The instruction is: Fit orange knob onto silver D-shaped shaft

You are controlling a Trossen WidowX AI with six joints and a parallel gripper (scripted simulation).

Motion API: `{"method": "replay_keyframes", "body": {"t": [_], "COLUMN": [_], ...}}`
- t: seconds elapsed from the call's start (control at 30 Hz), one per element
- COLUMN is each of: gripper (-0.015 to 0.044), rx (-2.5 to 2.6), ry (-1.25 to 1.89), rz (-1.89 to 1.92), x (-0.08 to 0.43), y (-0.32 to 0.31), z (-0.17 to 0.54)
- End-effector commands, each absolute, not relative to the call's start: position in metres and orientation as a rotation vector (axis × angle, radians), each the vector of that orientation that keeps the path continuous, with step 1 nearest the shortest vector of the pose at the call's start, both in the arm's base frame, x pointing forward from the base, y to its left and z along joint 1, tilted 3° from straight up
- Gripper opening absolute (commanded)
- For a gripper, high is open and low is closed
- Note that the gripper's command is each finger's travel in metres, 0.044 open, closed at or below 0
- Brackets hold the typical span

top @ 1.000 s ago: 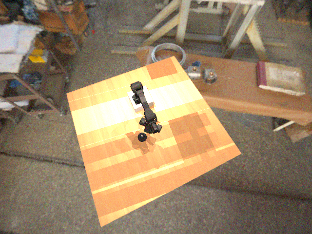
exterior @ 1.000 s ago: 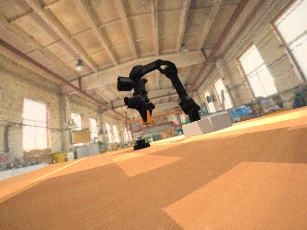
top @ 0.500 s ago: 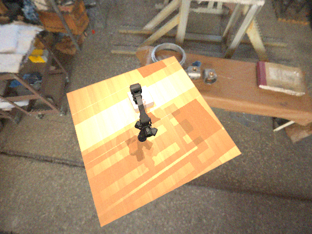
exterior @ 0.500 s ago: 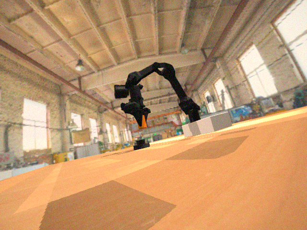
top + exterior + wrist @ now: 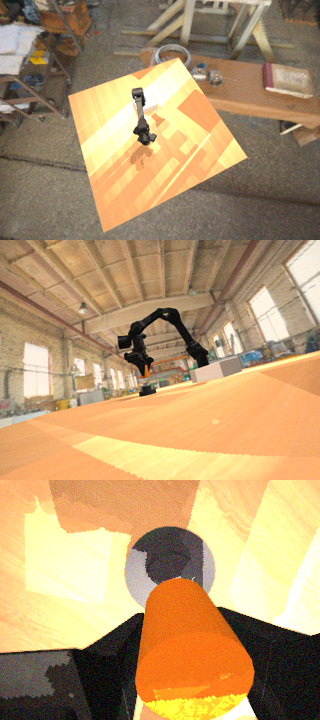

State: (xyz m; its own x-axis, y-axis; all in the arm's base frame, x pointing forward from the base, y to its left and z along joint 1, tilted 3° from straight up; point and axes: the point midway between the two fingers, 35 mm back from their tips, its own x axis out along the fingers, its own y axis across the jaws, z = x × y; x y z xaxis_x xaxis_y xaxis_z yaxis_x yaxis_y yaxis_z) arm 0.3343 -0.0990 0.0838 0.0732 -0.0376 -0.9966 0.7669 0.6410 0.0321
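Observation:
The orange knob is held upright between the two black fingers. My gripper is shut on it. The dark round pedestal stands on the table under the knob, with a small gap between them in the exterior view. In the wrist view the knob's lower end overlaps the pedestal's near part. The shaft is mostly hidden behind the knob, and its flat side cannot be made out. The knob's hole is hidden underneath. In the top view the arm covers knob and pedestal.
The arm's pale base block stands on the wooden table. The arm reaches from it to above the pedestal. Patchy shadows and bright patches cross the table top.

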Motion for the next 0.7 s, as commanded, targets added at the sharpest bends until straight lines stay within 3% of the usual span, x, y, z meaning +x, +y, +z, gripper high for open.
{"method": "replay_keyframes", "body": {"t": [0.0,0.67], "gripper": [0.0000,0.0000], "rx": [0.683,1.067], "ry": [1.364,1.205], "rz": [-0.675,-1.022], "x": [0.3362,0.3410], "y": [-0.1029,-0.1049], "z": [0.0858,0.0864]}}
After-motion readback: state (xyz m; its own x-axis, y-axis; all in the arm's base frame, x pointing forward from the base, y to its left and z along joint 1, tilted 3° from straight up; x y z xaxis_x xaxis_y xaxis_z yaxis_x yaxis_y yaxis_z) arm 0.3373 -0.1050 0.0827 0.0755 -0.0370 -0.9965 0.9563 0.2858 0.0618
